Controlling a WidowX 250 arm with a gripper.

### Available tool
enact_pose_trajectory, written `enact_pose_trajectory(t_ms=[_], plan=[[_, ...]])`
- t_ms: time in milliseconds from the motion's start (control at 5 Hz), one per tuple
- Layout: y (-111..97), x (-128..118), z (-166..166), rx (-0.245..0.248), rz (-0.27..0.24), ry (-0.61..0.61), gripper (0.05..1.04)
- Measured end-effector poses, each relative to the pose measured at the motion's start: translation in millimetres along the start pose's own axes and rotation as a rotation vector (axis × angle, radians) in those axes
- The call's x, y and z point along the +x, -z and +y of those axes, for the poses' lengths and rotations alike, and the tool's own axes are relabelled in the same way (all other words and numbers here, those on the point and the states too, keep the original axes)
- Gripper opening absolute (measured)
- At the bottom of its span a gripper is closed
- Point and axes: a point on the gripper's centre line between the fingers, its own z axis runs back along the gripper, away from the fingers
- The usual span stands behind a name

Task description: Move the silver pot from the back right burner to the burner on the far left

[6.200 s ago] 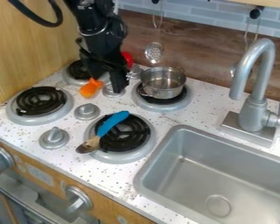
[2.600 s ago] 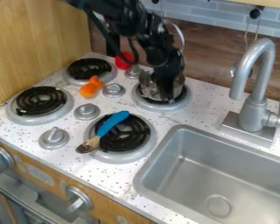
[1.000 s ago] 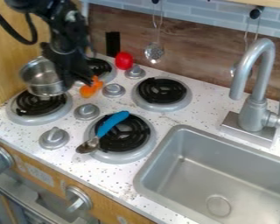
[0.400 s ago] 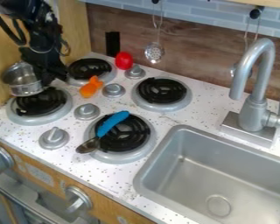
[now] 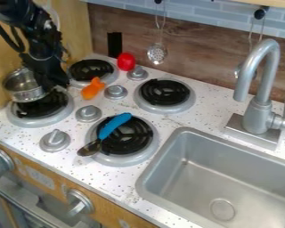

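Metal pot (image 5: 21,92) is coming lower and levelling, beside the end effector (image 5: 54,85), which is gripping its edge, closed; black arm (image 5: 42,42) is hiding the contact.

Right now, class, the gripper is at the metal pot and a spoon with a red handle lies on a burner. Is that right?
Not quite: the camera view shows a blue handle, not red. The gripper is at the metal pot, and the spoon lies on the burner.
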Motion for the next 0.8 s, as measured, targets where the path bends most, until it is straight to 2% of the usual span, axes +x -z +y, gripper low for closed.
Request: enact_pose_trajectory(t_ms=[400, 600, 800], plan=[[7.7, -20.5, -11.1, -0.022, 0.046, 0.015, 0.084], [7.8, -21.0, -11.5, -0.023, 0.047, 0.031, 0.103], [7.3, -20.6, -15.0, -0.048, 0.047, 0.057, 0.282]])
